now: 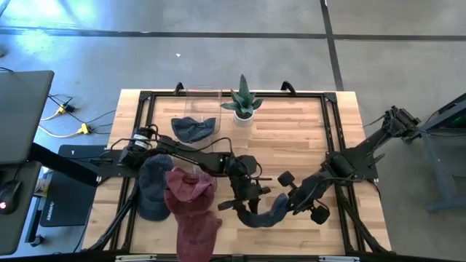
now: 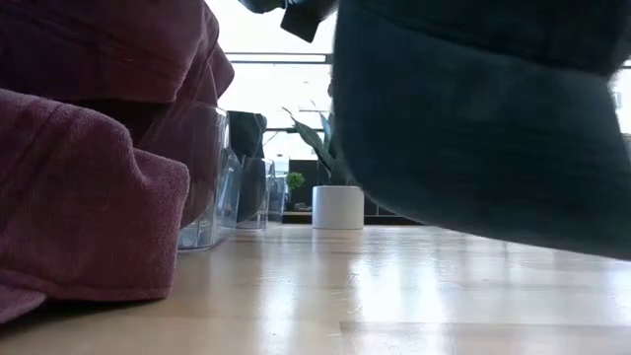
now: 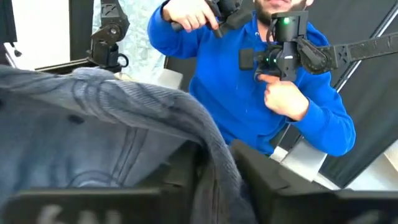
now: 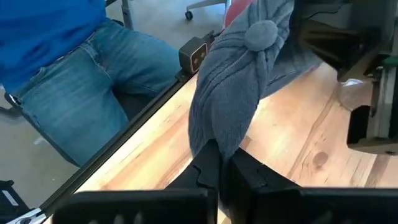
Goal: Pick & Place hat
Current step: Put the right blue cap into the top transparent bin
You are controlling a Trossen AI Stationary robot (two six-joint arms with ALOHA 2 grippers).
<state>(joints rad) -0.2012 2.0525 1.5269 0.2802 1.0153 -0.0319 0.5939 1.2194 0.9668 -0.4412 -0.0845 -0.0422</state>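
A dark grey-blue hat (image 1: 263, 215) hangs between my two grippers near the table's near edge. In the low view the hat (image 2: 473, 118) fills the upper right and sits above the wood. Its top button (image 4: 261, 31) shows in the right wrist view. My left gripper (image 1: 246, 198) is shut on the hat's left side. My right gripper (image 1: 288, 199) is shut on its right side. The left wrist view shows the hat (image 3: 106, 124) draped ahead of my left gripper (image 3: 217, 171). My right gripper (image 4: 224, 158) sits below the crown. My left gripper pinches a fold of the hat's cloth (image 3: 214, 146) between its two fingers, coming from the table's left side. The hat spreads away from the fingers, off the table. My right gripper pinches the cloth below the crown (image 4: 214, 134) between its two fingers, coming from the table's right. The crown with its button stands beyond the fingers, clear of the wood.
Two maroon hats (image 1: 191, 191) (image 1: 198, 229) and a blue hat (image 1: 151, 188) lie left of the grippers. Another dark hat (image 1: 193, 129) lies by a clear container (image 1: 202, 102). A potted plant (image 1: 244, 102) stands at the far edge. A person in blue (image 3: 261, 81) sits beyond the near edge.
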